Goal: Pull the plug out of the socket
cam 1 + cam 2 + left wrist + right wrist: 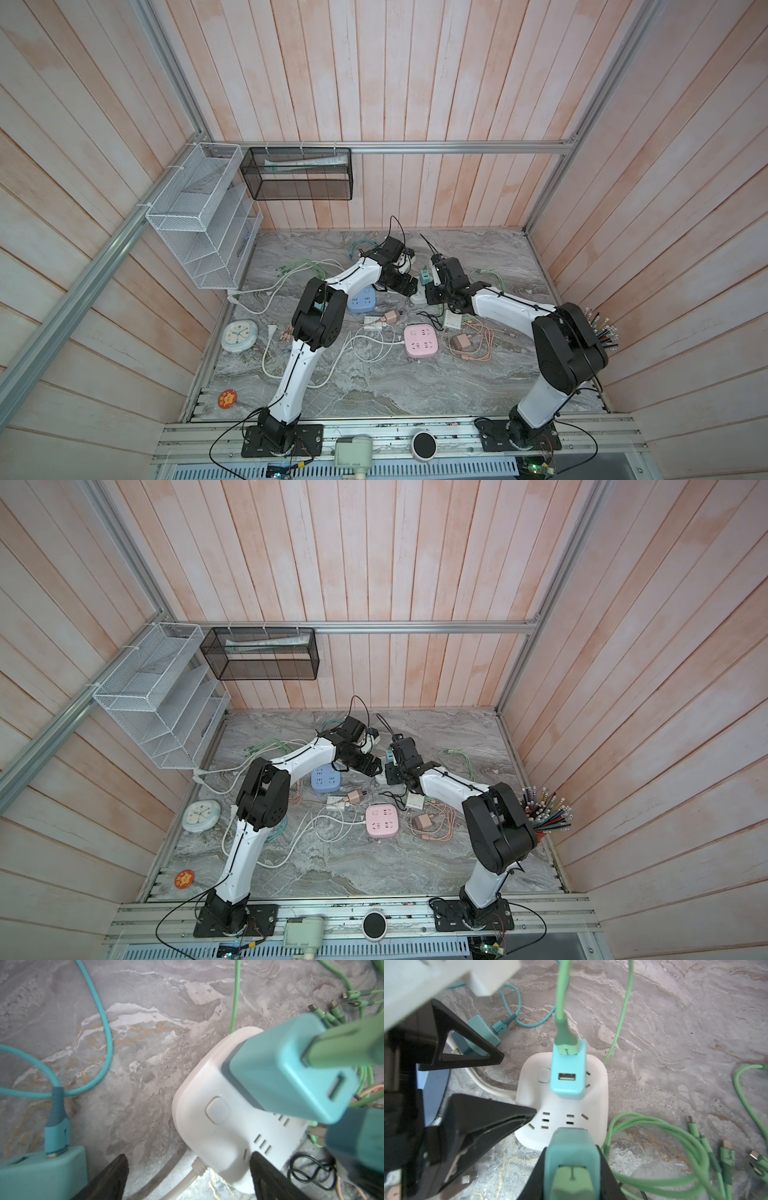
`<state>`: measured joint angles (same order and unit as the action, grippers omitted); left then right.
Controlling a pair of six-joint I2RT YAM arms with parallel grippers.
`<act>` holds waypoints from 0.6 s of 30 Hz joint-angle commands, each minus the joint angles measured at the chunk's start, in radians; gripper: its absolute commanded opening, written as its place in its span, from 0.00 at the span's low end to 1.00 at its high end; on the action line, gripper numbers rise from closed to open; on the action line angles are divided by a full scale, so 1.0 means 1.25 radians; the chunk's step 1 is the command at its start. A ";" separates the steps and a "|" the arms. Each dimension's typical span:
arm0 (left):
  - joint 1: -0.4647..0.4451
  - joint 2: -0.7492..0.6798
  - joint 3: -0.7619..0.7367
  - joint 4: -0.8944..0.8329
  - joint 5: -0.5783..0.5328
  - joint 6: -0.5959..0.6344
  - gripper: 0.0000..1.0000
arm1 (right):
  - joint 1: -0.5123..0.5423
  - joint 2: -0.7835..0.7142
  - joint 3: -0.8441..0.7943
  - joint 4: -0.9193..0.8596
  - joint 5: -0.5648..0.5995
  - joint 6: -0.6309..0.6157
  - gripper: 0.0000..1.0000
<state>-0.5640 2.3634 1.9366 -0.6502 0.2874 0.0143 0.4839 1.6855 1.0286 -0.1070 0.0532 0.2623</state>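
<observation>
A white socket block (562, 1103) lies on the marble table and also shows in both top views (417, 296) (380, 777). One teal plug (569, 1072) with a green cable stands plugged into it. My right gripper (571, 1153) is shut on a second teal plug (571, 1147) at the block's near edge. Where that plug meets the socket is hidden. My left gripper (189, 1157) is open and straddles the block's corner, with one finger (264, 1169) against the socket (218, 1122). Both grippers meet at the back middle of the table (409, 286) (434, 276).
A loose teal charger (41, 1167) with a teal cable lies beside the left gripper. Green cables (664, 1147) coil to one side of the socket. A blue socket block (362, 300), a pink one (421, 340), a clock (239, 336) and several cables lie on the table (415, 386).
</observation>
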 commanded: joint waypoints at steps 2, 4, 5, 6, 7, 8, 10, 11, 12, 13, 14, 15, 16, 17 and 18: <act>-0.004 0.044 -0.046 -0.053 -0.106 0.023 0.93 | -0.051 -0.037 -0.041 0.030 -0.077 0.026 0.00; -0.004 0.043 -0.048 -0.052 -0.108 0.025 0.93 | -0.072 -0.043 -0.053 0.027 -0.105 0.029 0.00; -0.004 0.042 -0.048 -0.051 -0.109 0.025 0.93 | -0.081 -0.041 -0.055 0.023 -0.123 0.029 0.01; -0.004 0.041 -0.050 -0.049 -0.109 0.025 0.93 | -0.091 -0.036 -0.056 0.019 -0.142 0.031 0.01; -0.004 0.040 -0.051 -0.048 -0.107 0.025 0.93 | -0.099 -0.029 -0.058 0.015 -0.157 0.032 0.02; -0.004 0.039 -0.052 -0.048 -0.107 0.024 0.93 | -0.105 -0.024 -0.060 0.014 -0.165 0.035 0.02; -0.004 0.037 -0.054 -0.047 -0.108 0.025 0.93 | -0.113 -0.012 -0.069 0.023 -0.186 0.041 0.06; -0.004 0.035 -0.056 -0.046 -0.110 0.024 0.93 | -0.116 -0.009 -0.076 0.030 -0.197 0.043 0.08; -0.004 0.035 -0.057 -0.044 -0.111 0.025 0.93 | -0.120 -0.005 -0.079 0.036 -0.212 0.046 0.10; -0.004 0.033 -0.059 -0.045 -0.112 0.027 0.93 | -0.121 -0.002 -0.079 0.037 -0.220 0.047 0.13; -0.004 0.033 -0.059 -0.044 -0.112 0.027 0.93 | -0.122 0.001 -0.079 0.035 -0.223 0.047 0.18; -0.004 0.033 -0.061 -0.044 -0.112 0.027 0.93 | -0.124 0.003 -0.078 0.031 -0.225 0.047 0.27; -0.004 0.034 -0.061 -0.045 -0.112 0.027 0.93 | -0.126 0.006 -0.077 0.026 -0.225 0.047 0.34; -0.004 0.035 -0.060 -0.045 -0.112 0.026 0.93 | -0.128 0.006 -0.077 0.023 -0.225 0.048 0.37; -0.005 0.035 -0.061 -0.045 -0.113 0.027 0.93 | -0.133 0.005 -0.078 0.022 -0.225 0.051 0.39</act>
<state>-0.5659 2.3520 1.9175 -0.6308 0.2726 0.0154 0.3279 1.6798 0.9363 -0.0769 -0.1936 0.3153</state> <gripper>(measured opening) 0.926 0.377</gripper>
